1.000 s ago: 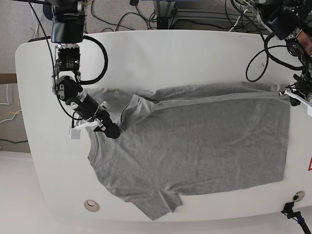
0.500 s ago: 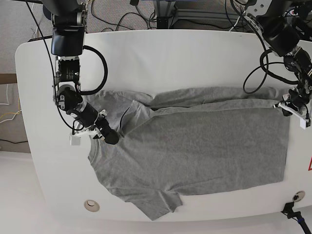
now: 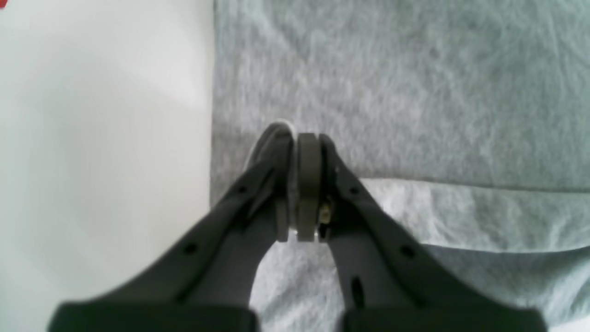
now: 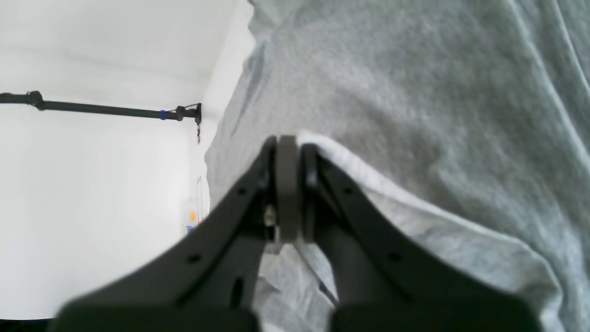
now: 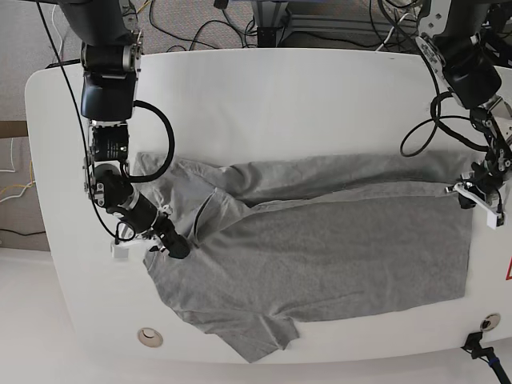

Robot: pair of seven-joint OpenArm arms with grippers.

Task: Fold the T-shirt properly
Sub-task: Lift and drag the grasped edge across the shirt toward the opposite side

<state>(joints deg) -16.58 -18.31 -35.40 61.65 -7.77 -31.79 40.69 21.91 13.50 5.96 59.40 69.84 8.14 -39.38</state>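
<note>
The heather-grey T-shirt (image 5: 336, 256) lies spread on the white table (image 5: 280, 96), its far long edge lifted and doubled over toward the front. At the shirt's right end my left gripper (image 5: 466, 190) is shut on the T-shirt's folded edge; the left wrist view shows its jaws (image 3: 302, 138) pressed together on grey cloth (image 3: 415, 69). At the shirt's left end, near the neck and sleeve, my right gripper (image 5: 178, 250) is also shut on the cloth. Its closed jaws (image 4: 286, 140) pinch a raised fold of the shirt (image 4: 415, 92). No lettering shows.
A round grommet (image 5: 150, 337) sits near the table's front left edge. A black clamp (image 5: 480, 346) is at the front right corner, and a red mark (image 5: 509, 270) at the right edge. Cables (image 5: 200, 32) hang behind the table.
Both grippers have moved toward the table's front, drawing the shirt's far edge further over the body. The folded strip is now wider.
</note>
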